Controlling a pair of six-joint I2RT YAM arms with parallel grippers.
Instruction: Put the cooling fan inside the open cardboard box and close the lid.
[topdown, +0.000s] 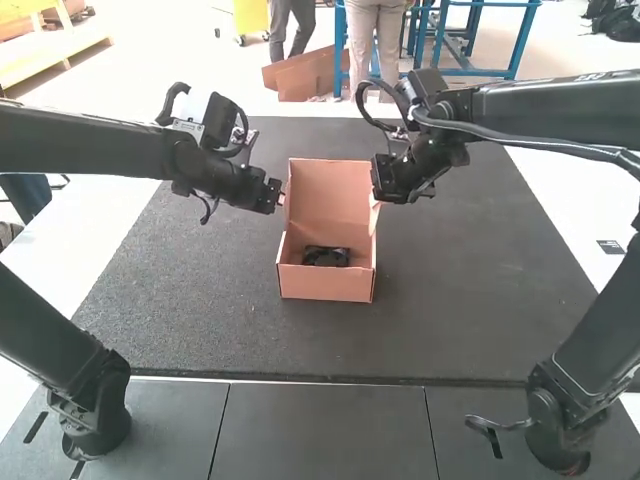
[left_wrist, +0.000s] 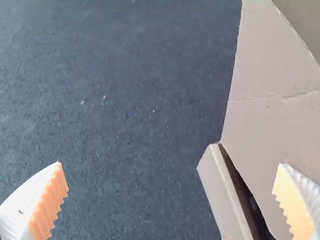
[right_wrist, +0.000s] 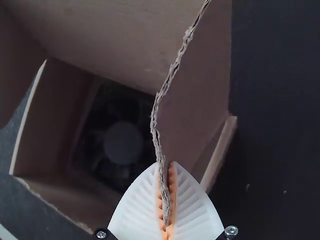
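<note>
The open cardboard box (topdown: 327, 268) stands on the black mat near the table's middle, its lid (topdown: 335, 190) upright at the back. The black cooling fan (topdown: 326, 256) lies inside on the box floor, also seen from above as the fan (right_wrist: 120, 142). My right gripper (topdown: 385, 190) is at the lid's right edge, and in the right wrist view this gripper (right_wrist: 166, 200) is shut on the lid's side flap (right_wrist: 192, 100). My left gripper (topdown: 272, 192) hangs open just left of the lid; its fingers (left_wrist: 45, 200) straddle the box's edge (left_wrist: 220, 195) without touching.
The black mat (topdown: 180, 280) covers the table around the box, with free room on every side. Cardboard pieces (topdown: 300, 72) lie on the floor beyond the table's far edge.
</note>
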